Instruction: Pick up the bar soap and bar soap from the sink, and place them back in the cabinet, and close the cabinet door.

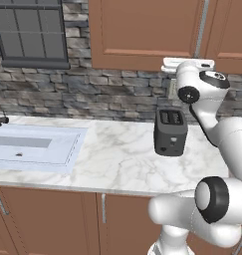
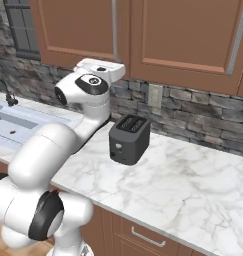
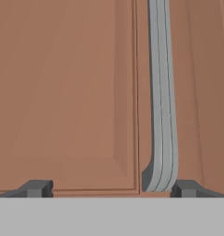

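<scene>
Far to the left of the claw [image 3: 111,189] and well below it, the sink [image 1: 75,144] lies in the counter [image 1: 122,164]. A small dark spot sits on the basin floor; it is too small to say if it is a soap, and I cannot find the two soaps with certainty. The claw is released, its fingers [image 3: 37,188] spread wide and holding nothing, and it faces the cabinet door [image 3: 67,92] from close. Between the fingertips, nearer to the right one, hangs the lower end of the handle [image 3: 162,115]. Below the claw and a little forward, the toaster [image 1: 170,131] stands on the counter.

The risks, as I judge them: the handle is off centre between the fingers, so a closing claw may push it sideways or catch only the curved end and slip off during the pull. If the arm pulls straight and not along the arc of the door, the grip may break. The toaster is near the arm, so a low swing toward the sink may knock it.
</scene>
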Robot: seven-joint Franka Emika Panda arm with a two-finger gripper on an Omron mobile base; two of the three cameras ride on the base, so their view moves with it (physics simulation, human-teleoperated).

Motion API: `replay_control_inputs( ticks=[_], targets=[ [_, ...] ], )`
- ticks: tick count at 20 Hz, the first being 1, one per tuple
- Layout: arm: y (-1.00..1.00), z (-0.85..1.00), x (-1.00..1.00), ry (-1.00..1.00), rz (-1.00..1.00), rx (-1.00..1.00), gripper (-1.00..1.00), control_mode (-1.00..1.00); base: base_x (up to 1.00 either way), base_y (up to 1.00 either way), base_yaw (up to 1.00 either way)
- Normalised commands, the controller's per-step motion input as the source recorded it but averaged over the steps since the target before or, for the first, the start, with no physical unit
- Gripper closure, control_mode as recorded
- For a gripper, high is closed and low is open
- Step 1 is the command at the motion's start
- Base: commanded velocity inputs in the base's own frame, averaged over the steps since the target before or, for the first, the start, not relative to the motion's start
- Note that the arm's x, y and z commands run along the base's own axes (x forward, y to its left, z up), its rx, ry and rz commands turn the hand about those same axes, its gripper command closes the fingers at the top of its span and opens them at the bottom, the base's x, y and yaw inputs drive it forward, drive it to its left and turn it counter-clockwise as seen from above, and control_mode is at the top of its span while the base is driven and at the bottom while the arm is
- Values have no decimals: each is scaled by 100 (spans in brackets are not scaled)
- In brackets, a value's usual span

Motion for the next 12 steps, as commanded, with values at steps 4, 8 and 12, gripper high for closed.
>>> replay_control_inputs(
  ticks=[4,8,12],
  targets=[
    [0,0,18,2,0,0,-100,-100,0,0,0],
    [0,0,13,4,0,0,-100,-100,0,0,0],
    [0,0,14,4,0,0,-100,-100,0,0,0]
  ],
)
